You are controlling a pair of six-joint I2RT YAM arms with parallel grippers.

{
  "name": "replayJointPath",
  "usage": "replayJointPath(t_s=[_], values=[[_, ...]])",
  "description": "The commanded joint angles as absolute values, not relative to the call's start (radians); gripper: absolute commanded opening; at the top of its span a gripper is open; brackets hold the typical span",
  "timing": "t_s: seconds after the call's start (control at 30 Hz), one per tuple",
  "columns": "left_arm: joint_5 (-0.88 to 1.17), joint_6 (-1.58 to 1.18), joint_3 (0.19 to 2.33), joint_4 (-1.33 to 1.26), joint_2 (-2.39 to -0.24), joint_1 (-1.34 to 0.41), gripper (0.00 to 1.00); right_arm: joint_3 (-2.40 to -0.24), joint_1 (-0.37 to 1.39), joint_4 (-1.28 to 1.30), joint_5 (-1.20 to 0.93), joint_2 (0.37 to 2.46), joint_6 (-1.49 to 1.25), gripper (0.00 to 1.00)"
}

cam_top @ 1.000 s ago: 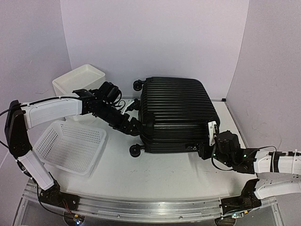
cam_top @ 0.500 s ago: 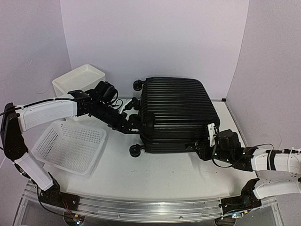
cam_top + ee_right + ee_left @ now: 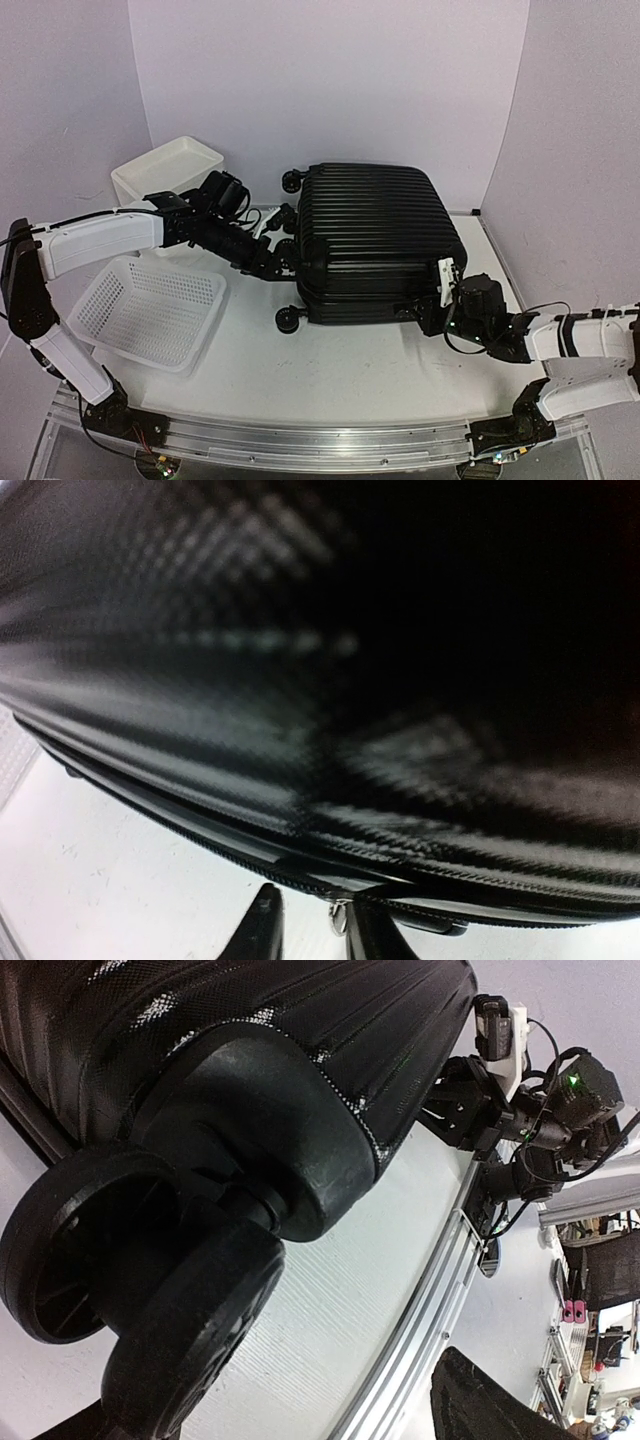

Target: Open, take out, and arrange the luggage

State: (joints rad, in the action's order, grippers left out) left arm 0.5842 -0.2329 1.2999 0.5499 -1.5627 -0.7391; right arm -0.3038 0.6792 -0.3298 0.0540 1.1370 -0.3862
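Observation:
The luggage [image 3: 375, 235] is a big black ribbed hard-shell suitcase lying flat and closed in the middle of the table. My left gripper [image 3: 283, 262] is open at its left side, next to the caster wheels [image 3: 150, 1290], which fill the left wrist view; one dark fingertip [image 3: 490, 1400] shows at the bottom right. My right gripper [image 3: 432, 315] is at the suitcase's near right corner, low against the zipper seam [image 3: 250, 855]. In the right wrist view a small metal zipper pull [image 3: 340, 917] sits against one of its fingers [image 3: 372, 935], with a visible gap to the other.
A white perforated basket [image 3: 150, 310] lies at the near left. A white box [image 3: 168, 170] stands behind it by the left wall. An aluminium rail [image 3: 300, 440] runs along the table's near edge. Purple walls close in the back and both sides.
My right gripper has moved in and down against the suitcase's near right corner, and its jaws have narrowed. My left gripper has stayed nearly still along the wheel side.

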Motion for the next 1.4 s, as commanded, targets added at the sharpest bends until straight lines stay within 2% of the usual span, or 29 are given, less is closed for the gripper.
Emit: replayJointPath(t_s=[0.0, 0.23, 0.4, 0.67, 0.77, 1.03, 1.13, 1.23, 1.37], values=[[0.626, -0.238, 1.289, 0.481, -1.5, -0.746, 0.85, -0.3, 0.678, -0.433, 0.1, 1.164, -0.429, 0.17], [0.579, -0.264, 1.27, 0.48, -1.496, -0.746, 0.85, -0.289, 0.697, -0.436, 0.191, 1.155, -0.424, 0.14], [0.502, -0.285, 1.256, 0.475, -1.477, -0.747, 0.89, -0.333, 0.723, -0.357, 0.223, 1.15, -0.382, 0.0], [0.273, -0.298, 1.176, 0.419, -1.363, -0.762, 0.96, -0.391, 0.747, -0.227, 0.262, 1.152, -0.362, 0.0], [0.307, -0.241, 1.192, 0.416, -1.378, -0.765, 0.97, -0.426, 0.749, -0.171, 0.248, 1.165, -0.358, 0.0], [0.363, 0.154, 1.253, 0.401, -1.442, -0.767, 0.99, -0.47, 0.752, -0.102, 0.22, 1.166, -0.35, 0.0], [0.402, 0.204, 1.283, 0.365, -1.493, -0.767, 0.99, -0.497, 0.752, -0.063, 0.226, 1.18, -0.35, 0.0], [0.481, 0.205, 1.327, 0.348, -1.569, -0.768, 0.96, -0.524, 0.752, -0.034, 0.219, 1.205, -0.341, 0.0], [0.418, 0.207, 1.335, 0.331, -1.621, -0.769, 0.89, -0.545, 0.754, -0.006, 0.226, 1.207, -0.342, 0.0]])
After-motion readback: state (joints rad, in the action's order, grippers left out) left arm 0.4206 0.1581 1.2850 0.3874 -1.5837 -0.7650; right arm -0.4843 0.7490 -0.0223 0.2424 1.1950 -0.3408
